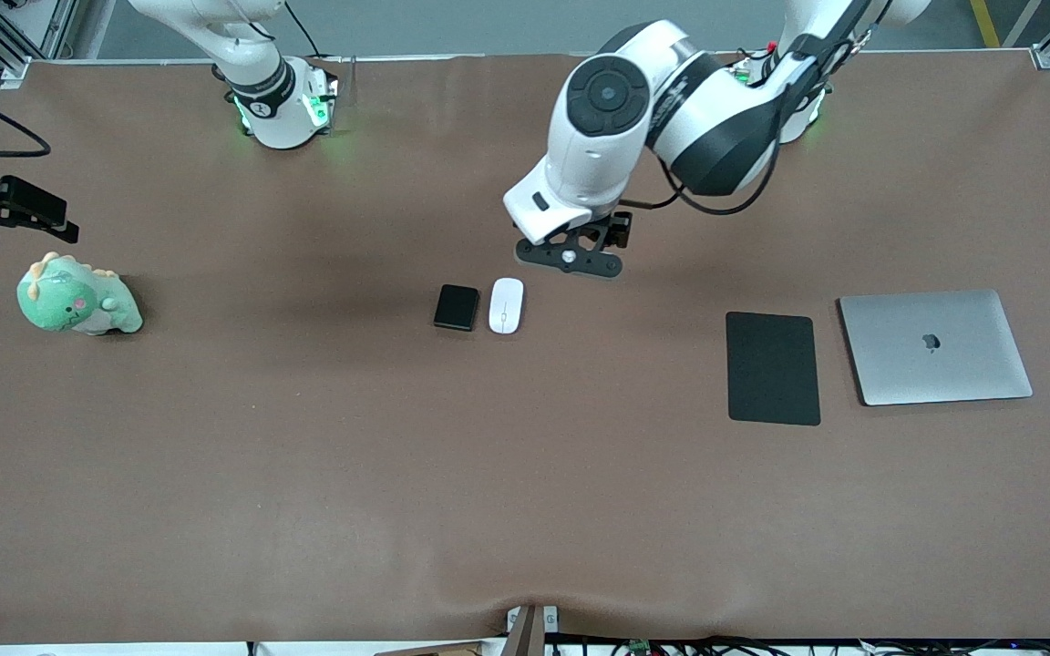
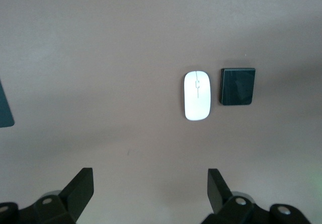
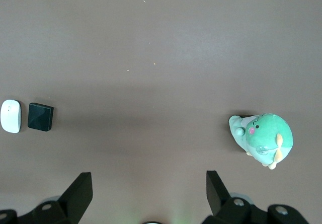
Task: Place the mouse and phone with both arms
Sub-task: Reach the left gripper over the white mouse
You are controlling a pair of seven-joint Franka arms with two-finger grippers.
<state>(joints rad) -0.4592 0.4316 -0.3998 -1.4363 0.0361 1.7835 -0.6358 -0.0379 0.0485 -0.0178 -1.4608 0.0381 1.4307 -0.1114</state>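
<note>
The white mouse (image 1: 506, 305) and the small black phone (image 1: 457, 307) lie side by side, flat on the brown table (image 1: 324, 474) near its middle. My left gripper (image 1: 571, 258) hangs open over the table close to the mouse, on the side toward the arms' bases. In the left wrist view the mouse (image 2: 196, 95) and the phone (image 2: 237, 86) lie apart from the open left gripper (image 2: 150, 181), which has nothing between its fingers. My right gripper (image 3: 149, 182) is open and empty over bare table, with the phone (image 3: 40, 117) and the mouse (image 3: 11, 116) well off from it. The front view shows it at the left edge.
A green plush dinosaur (image 1: 77, 299) sits toward the right arm's end of the table. A flat black mat (image 1: 772, 367) and a closed silver laptop (image 1: 935, 346) lie toward the left arm's end. My right gripper (image 1: 5, 211) juts in above the dinosaur's end.
</note>
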